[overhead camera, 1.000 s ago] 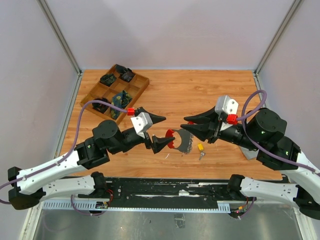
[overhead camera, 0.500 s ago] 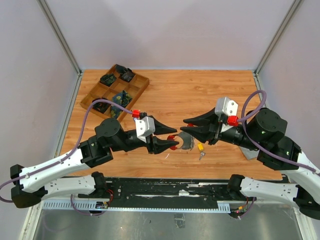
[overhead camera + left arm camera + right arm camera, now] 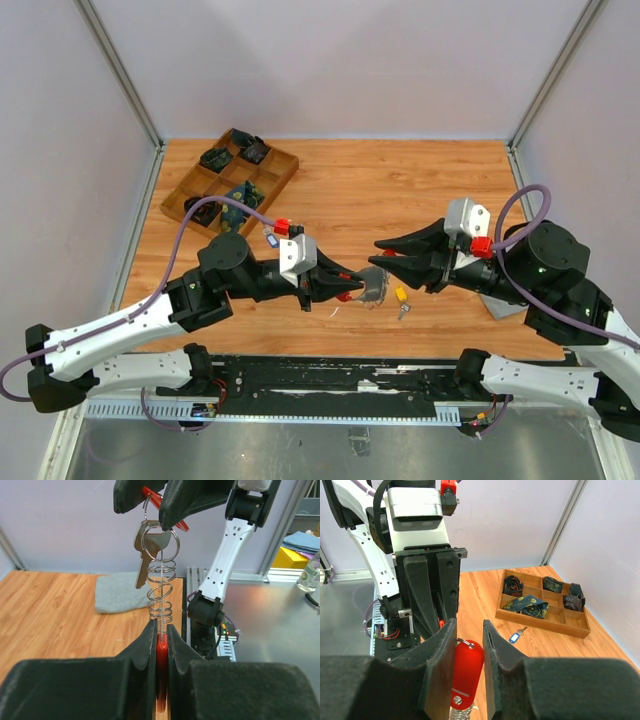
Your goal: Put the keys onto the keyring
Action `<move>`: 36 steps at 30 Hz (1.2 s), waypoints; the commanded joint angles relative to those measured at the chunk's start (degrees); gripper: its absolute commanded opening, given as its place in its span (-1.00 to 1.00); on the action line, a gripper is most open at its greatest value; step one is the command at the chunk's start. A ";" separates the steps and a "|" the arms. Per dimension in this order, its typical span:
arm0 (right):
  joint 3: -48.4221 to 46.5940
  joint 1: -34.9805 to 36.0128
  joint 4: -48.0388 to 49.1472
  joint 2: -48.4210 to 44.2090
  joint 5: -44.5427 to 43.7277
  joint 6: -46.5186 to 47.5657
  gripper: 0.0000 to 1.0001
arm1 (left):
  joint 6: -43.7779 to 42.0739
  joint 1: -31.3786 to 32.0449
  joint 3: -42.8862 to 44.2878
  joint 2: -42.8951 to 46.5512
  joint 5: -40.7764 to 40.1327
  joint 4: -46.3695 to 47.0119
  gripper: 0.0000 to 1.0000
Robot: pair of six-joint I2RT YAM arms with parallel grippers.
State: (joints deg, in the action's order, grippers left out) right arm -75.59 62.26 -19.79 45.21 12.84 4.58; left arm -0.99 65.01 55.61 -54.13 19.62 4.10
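Left arm [image 3: 120, 325], right arm [image 3: 545, 265] angled inward, jaws pinching keyring [image 3: 372, 287]

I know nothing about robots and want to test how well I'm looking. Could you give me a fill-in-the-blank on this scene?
The left gripper and the right gripper are both closed on the silvery ___.
The loose key on the table by the right gripper has a ___ head.
The wooden tray sits toward the table's far ___ corner.
Missing words: keyring; yellow; left.
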 commanded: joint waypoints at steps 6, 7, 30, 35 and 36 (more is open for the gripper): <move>-0.14 1.12 -3.31 -2.76 -6.68 5.97 -0.46 | 2.41 0.28 3.02 -0.45 10.39 -0.75 -0.99; 0.00 1.11 -3.64 -3.10 -8.98 6.92 -0.40 | 2.73 0.21 2.89 -0.45 11.16 -0.76 -0.99; 0.63 1.18 -17.27 -8.16 10.50 13.64 -0.54 | 9.96 0.21 -1.22 3.20 9.25 7.35 -0.99; 1.30 1.11 -15.85 -6.72 11.29 14.10 -0.68 | 9.79 0.25 -1.04 3.07 9.47 7.40 -0.99; 1.33 1.09 -15.47 -6.50 11.46 14.14 -0.67 | 9.78 0.24 -1.04 3.04 9.48 7.40 -0.99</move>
State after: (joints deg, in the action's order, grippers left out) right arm -75.13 62.76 -36.32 37.65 21.41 17.19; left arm 8.23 65.01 53.98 -51.99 28.62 8.25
